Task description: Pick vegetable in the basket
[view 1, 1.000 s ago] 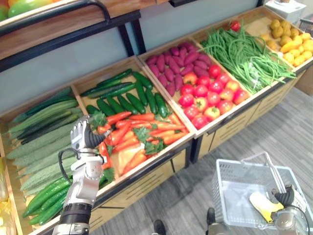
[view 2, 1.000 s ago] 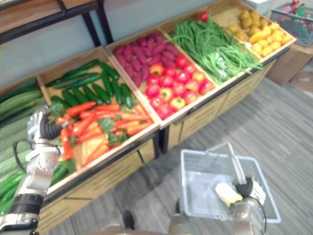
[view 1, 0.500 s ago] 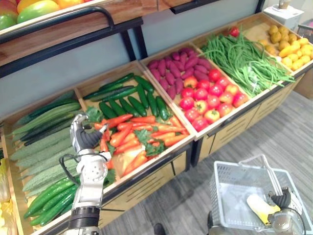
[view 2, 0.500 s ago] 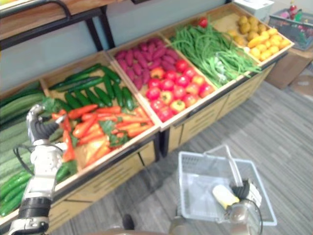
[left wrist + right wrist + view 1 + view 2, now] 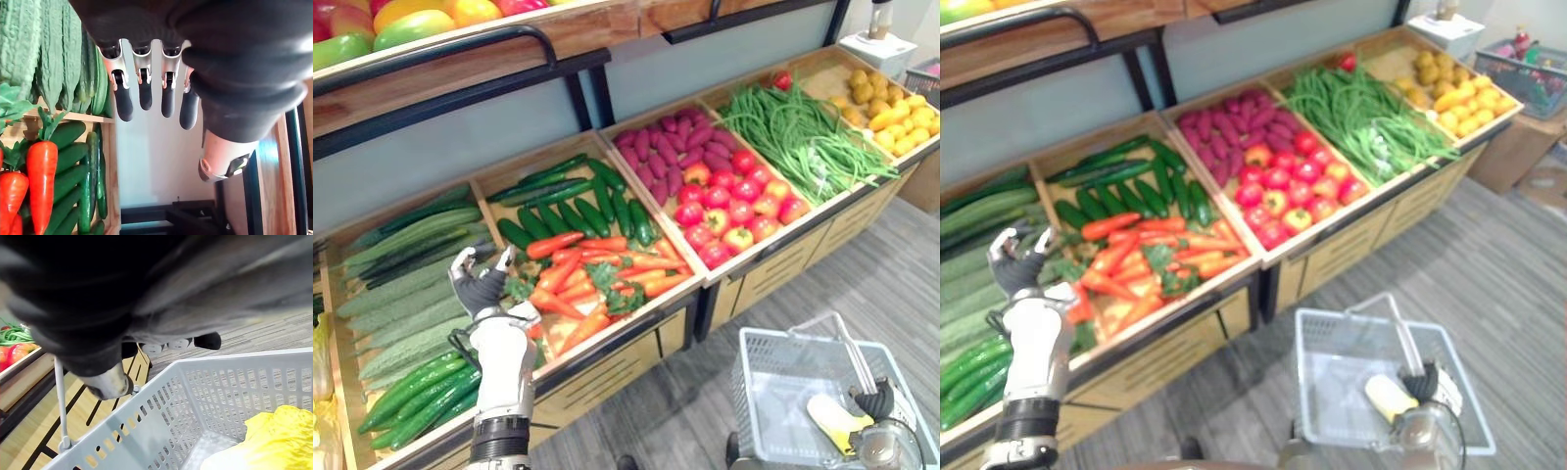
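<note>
My left hand (image 5: 478, 291) hovers open and empty by the near left corner of the carrot crate (image 5: 592, 274), just above the wooden divider. Its fingers (image 5: 145, 93) are straight and hold nothing, with carrots (image 5: 41, 169) and dark cucumbers beside them. A pale grey plastic basket (image 5: 752, 387) hangs low on the right, over the floor. My right hand (image 5: 878, 399) is shut on its wire handle (image 5: 850, 345). A yellow and white leafy vegetable (image 5: 271, 435) lies in the basket.
The slanted stand holds bitter gourds (image 5: 401, 284) at the left, then cucumbers (image 5: 578, 196) behind the carrots. Further right come purple sweet potatoes (image 5: 671, 157), red tomatoes (image 5: 734, 201), green beans (image 5: 803, 127) and yellow produce (image 5: 891, 98). A shelf with fruit runs above, and grey floor lies below.
My left hand has lifted back off the carrots toward the crate's near left corner, and its fingers have stayed open. The camera has shifted. The basket stays in my right hand.
</note>
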{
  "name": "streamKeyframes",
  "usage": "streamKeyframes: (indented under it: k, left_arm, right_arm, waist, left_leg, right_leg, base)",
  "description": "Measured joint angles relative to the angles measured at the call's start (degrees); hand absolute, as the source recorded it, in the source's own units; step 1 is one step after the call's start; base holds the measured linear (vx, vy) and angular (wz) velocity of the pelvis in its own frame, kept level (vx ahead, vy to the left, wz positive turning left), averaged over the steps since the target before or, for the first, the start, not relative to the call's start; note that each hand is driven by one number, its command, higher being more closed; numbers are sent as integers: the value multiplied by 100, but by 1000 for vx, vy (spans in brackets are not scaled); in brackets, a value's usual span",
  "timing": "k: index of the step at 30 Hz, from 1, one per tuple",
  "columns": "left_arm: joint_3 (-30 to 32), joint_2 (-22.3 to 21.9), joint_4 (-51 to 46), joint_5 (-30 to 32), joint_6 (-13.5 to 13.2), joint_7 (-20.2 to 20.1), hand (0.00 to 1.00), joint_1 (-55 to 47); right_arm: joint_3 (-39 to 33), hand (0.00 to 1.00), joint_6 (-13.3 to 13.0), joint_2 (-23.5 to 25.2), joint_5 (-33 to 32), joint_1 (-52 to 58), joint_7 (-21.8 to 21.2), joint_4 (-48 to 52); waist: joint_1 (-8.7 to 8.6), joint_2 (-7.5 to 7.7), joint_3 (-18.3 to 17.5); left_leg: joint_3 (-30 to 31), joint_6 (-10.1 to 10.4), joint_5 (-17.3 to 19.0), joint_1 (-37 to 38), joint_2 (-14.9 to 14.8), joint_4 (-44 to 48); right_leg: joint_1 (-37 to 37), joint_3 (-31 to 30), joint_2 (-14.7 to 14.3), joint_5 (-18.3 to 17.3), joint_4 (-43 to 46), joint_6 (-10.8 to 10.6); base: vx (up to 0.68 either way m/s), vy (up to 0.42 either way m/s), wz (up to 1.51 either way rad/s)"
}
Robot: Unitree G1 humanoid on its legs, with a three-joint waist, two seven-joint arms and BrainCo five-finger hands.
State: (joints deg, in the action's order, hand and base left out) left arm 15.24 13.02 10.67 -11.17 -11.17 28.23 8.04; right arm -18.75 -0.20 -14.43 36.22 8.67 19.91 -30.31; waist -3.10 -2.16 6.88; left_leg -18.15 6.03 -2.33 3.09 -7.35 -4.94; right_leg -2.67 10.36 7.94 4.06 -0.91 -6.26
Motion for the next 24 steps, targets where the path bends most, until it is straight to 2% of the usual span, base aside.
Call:
streamKeyframes:
  k: [6,7,9,10,13,14,16,19,21,24]
  left_arm:
    - [94,0,3,-222,2,-104,100,-160]
    - [94,0,4,-217,5,-110,0,-161]
    - [94,1,20,-14,43,-157,0,-161]
    - [94,8,24,298,136,-166,0,-167]
    - [82,161,31,1794,475,-178,0,-193]
    - [67,229,33,1974,515,-179,0,-197]
    - [-131,664,119,2935,640,-177,0,-216]
    - [-578,1370,223,4197,641,-230,0,-225]
    - [-839,1623,353,4865,621,-240,0,-219]
    - [-1321,1920,575,5437,575,-308,0,-216]
  right_arm:
    - [131,100,33,0,2,-2,-21,0]
    - [131,100,34,0,1,-3,-27,1]
    - [131,100,34,0,0,1,-30,1]
    - [132,100,34,0,0,5,-34,1]
    - [133,100,29,0,-2,-5,-34,1]
    - [133,100,26,0,-2,-6,-33,2]
    - [132,100,-11,-2,-2,-3,-28,2]
    - [133,100,-108,-26,0,-2,16,2]
    - [135,100,-178,-38,0,-2,85,4]
    - [167,100,-244,-110,0,2,119,12]
  waist:
    - [0,7,-3]
    - [0,9,-4]
    - [-3,11,-3]
    - [-10,14,-6]
    - [-4,14,-7]
    - [-4,14,-7]
    - [-5,14,-7]
    - [-3,14,-7]
    - [-5,13,-8]
    - [-3,9,-10]
  left_leg:
    - [32,-2,-1,0,21,-12]
    - [46,-2,-1,0,22,-12]
    - [92,-3,-2,4,24,-12]
    - [121,-3,-2,6,24,-12]
    - [126,-2,-2,5,21,-23]
    - [126,-2,-2,5,21,-25]
    - [126,-3,-3,8,22,-39]
    - [124,-3,-2,9,31,-41]
    - [117,-3,-2,13,31,-41]
    - [105,-3,-2,20,27,-41]
  right_leg:
    - [17,40,20,1,-20,-3]
    - [27,54,21,1,-28,-4]
    - [75,100,23,3,-57,-7]
    - [110,139,23,6,-89,-12]
    - [113,152,18,6,-103,-11]
    - [113,152,17,6,-106,-12]
    - [113,154,17,7,-109,-12]
    - [113,152,24,8,-110,-14]
    - [113,147,24,9,-110,-14]
    - [113,136,21,9,-107,-14]
  base:
    - [0,0,1]
    - [-3,-4,8]
    - [-2,-6,11]
    - [-3,-6,10]
    - [-2,-2,2]
    - [0,0,0]
    - [0,0,0]
    - [0,0,0]
    - [0,0,0]
    - [0,0,0]
